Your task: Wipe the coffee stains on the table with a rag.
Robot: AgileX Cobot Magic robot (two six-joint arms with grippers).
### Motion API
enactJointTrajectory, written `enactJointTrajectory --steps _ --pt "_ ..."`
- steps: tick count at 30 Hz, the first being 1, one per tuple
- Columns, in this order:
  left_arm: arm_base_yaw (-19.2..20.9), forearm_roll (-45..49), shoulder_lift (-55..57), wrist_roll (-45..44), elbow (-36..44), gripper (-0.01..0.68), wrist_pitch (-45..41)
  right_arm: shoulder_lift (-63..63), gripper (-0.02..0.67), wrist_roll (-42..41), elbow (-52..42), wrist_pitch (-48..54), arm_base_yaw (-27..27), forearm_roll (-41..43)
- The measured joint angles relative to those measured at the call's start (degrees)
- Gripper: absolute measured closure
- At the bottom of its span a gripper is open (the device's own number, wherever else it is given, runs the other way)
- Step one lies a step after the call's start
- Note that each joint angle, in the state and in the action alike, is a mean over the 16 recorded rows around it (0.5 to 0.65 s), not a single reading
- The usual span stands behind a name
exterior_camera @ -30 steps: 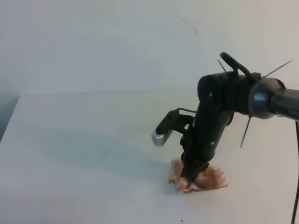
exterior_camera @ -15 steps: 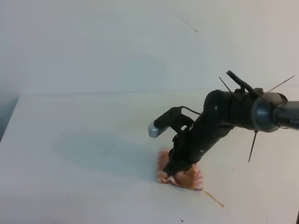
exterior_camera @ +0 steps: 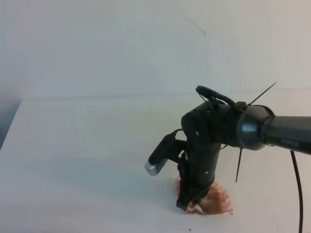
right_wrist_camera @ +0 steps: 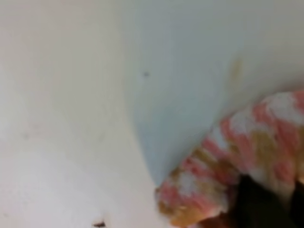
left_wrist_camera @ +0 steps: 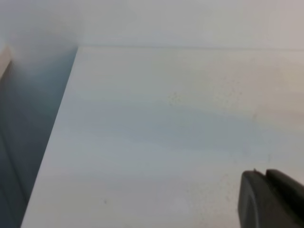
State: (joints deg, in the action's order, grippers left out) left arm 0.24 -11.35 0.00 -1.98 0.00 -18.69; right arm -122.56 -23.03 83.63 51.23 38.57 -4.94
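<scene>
The right gripper points straight down near the front edge of the table, right of its middle. Its jaws are pressed nearly together, pinching the rag, which lies bunched on the tabletop under and just right of the fingertips. The cloth is orange-pink and white, with a frayed fringe fanning out toward the right.

In the right wrist view the rag fills the lower right corner, mottled pink, white and brownish-yellow, with a dark fingertip sunk into its folds. A faint yellowish smear of the coffee stains shows on the white surface just beyond the cloth; no larger blotch can be made out, and whatever lies beneath the rag is hidden.

A silver-tipped camera juts from the arm to the left, above the tabletop.

The left wrist view shows the table's left rear corner, with only a dark corner of the left gripper at the lower right; whether it is spread or closed cannot be told.
</scene>
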Motion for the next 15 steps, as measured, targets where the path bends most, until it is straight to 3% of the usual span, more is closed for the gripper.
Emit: enactJointTrajectory --steps 8,15 --pt "0.00 0.00 0.00 0.00 0.00 0.674 0.00 5.19 0.609 8.88 -9.71 -4.85 0.07 6.95" --pt "0.00 0.00 0.00 0.00 0.00 0.674 0.00 12.82 0.616 7.85 -22.95 -14.58 0.11 1.31"
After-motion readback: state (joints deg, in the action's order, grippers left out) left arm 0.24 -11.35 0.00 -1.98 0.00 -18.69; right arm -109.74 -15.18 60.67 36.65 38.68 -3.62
